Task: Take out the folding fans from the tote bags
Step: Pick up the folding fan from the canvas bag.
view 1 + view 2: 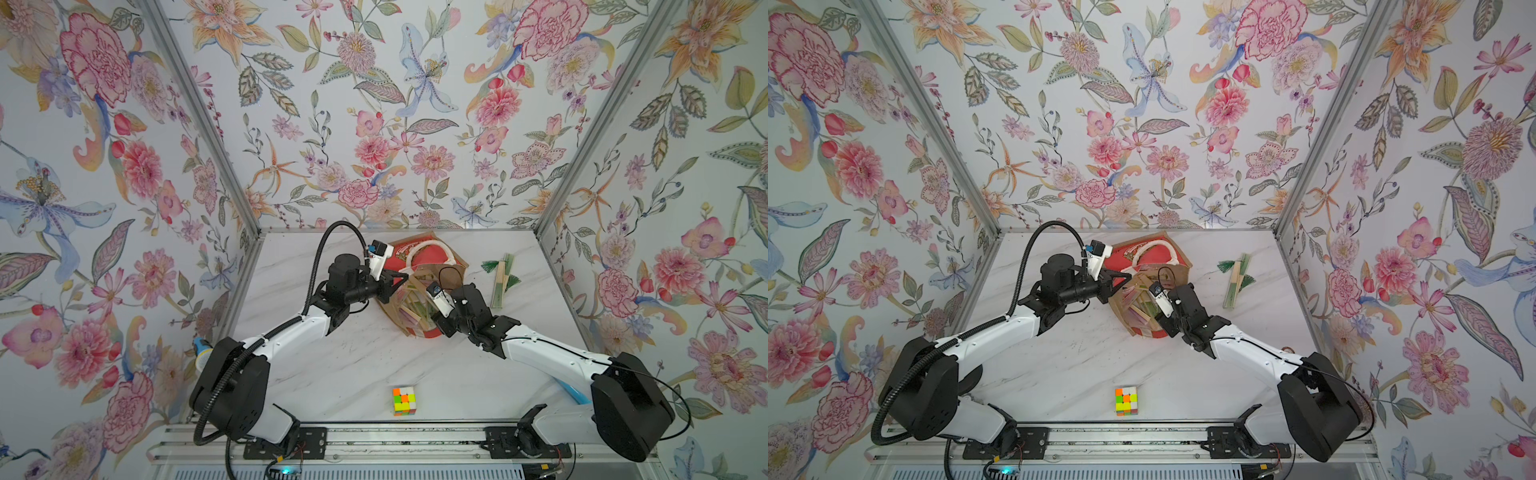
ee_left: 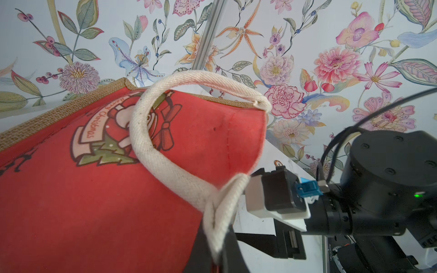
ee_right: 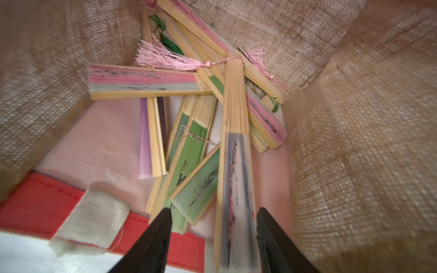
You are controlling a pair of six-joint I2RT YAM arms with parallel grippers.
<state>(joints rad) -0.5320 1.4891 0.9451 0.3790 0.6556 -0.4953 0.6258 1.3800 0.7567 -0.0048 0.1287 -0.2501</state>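
Bimanual cell from above, read left to right: the left gripper [image 1: 400, 277] is clamped tight on the white handle [image 2: 151, 151] at the rim of the tote bag [image 1: 430, 254]; the bag lies tipped on the marble table [image 1: 353, 365], red panel uppermost, mouth turned toward the right arm; a colour cube [image 1: 404, 401] stands well apart, near the front edge; inside the bag a heap of folding fans [image 3: 189, 151] lies crossed, pleats green, pink and purple; the right gripper [image 3: 214, 210] reaches into the mouth, jaws partly apart, straddling a pale, blurred fan [image 3: 236, 170] with a pink tassel [image 3: 165, 60]; a gap shows beside one finger, so nothing is gripped; right of the bag, loose fans [image 1: 497, 291] with green tassels lie on the table.
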